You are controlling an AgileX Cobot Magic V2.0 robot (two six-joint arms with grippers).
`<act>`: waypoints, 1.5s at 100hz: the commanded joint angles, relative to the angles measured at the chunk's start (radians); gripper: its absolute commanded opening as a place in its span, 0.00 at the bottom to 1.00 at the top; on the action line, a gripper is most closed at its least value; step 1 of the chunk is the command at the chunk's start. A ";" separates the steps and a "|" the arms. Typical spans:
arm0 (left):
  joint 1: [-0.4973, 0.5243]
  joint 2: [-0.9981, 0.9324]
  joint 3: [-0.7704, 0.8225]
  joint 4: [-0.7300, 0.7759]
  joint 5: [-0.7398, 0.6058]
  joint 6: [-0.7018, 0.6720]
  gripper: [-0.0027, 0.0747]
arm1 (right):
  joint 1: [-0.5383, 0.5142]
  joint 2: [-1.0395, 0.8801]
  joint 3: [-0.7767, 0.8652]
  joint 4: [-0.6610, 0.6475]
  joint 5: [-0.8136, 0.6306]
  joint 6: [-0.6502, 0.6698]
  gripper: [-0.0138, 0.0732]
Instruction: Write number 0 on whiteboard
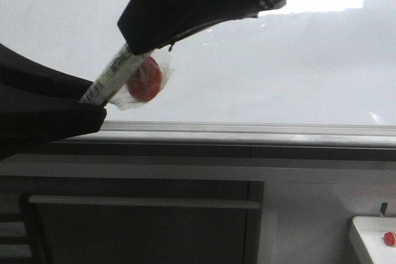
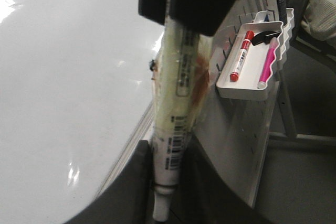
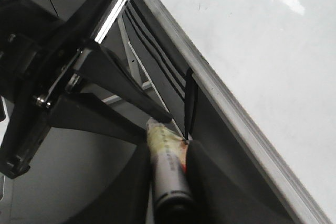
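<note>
Nearest the front camera, the left tool [image 1: 93, 100] and the right tool [image 1: 139, 44] are both clenched on one marker [image 1: 114, 72], each at one end, its barrel wrapped in clear film with a red disc [image 1: 145, 81] caught inside. In the left wrist view the marker's pale tip pokes out past the left tool's fingers. Behind them stands the whiteboard [image 1: 260, 72], glossy and blank: no number 0 is drawn yet. A tray [image 2: 252, 69] of spare markers hangs beside the board. The likely trouble: if the two tools pull unevenly, the marker could twist or slip, and the loose film may foul the tip.
</note>
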 commanded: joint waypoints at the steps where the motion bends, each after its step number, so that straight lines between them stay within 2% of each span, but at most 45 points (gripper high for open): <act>1: -0.007 -0.018 -0.021 -0.119 -0.095 -0.018 0.02 | -0.006 -0.011 -0.028 -0.020 -0.049 -0.012 0.14; 5: -0.007 -0.018 -0.021 -0.142 -0.107 -0.018 0.04 | -0.006 -0.011 -0.028 -0.020 -0.047 -0.012 0.07; 14: -0.007 -0.018 -0.021 -0.153 -0.157 -0.018 0.22 | -0.006 -0.011 -0.028 -0.020 -0.045 -0.012 0.08; 23: -0.007 -0.018 -0.021 -0.169 -0.201 -0.018 0.51 | -0.008 -0.011 -0.028 -0.020 -0.047 -0.012 0.08; 26: -0.007 -0.021 -0.021 -0.177 -0.205 -0.018 0.57 | -0.008 -0.011 -0.028 -0.020 -0.049 -0.012 0.08; 30: -0.007 -0.025 -0.021 -0.190 -0.205 -0.018 0.64 | -0.014 -0.011 -0.028 -0.020 -0.048 -0.012 0.08; 35: -0.007 -0.031 -0.021 -0.190 -0.205 -0.018 0.66 | -0.021 -0.011 -0.028 -0.020 -0.048 -0.012 0.08; 66: -0.007 -0.217 -0.021 -0.218 -0.168 -0.018 0.64 | -0.148 -0.011 -0.028 -0.020 -0.079 -0.012 0.08; 74: -0.007 -0.289 -0.021 -0.294 -0.107 -0.018 0.58 | -0.174 -0.017 -0.028 -0.020 -0.108 -0.012 0.08; 83: -0.007 -0.372 -0.021 -0.419 -0.045 -0.018 0.43 | -0.176 -0.017 -0.028 -0.020 -0.171 -0.012 0.08; 93: -0.007 -0.437 -0.021 -0.549 -0.015 -0.003 0.17 | -0.176 -0.006 -0.028 -0.020 -0.254 -0.012 0.08; 100: -0.007 -0.461 -0.021 -0.591 -0.009 0.052 0.00 | -0.176 -0.002 -0.028 -0.020 -0.256 -0.012 0.08; 109: -0.007 -0.465 -0.021 -0.607 -0.009 0.105 0.01 | -0.176 -0.002 -0.028 -0.020 -0.260 -0.012 0.08; 134: -0.007 -0.465 -0.021 -0.631 -0.008 0.109 0.01 | -0.176 0.010 -0.052 -0.033 -0.179 -0.012 0.08; 150: -0.007 -0.465 -0.021 -0.634 -0.008 0.109 0.01 | -0.176 0.013 -0.055 -0.036 -0.207 -0.012 0.07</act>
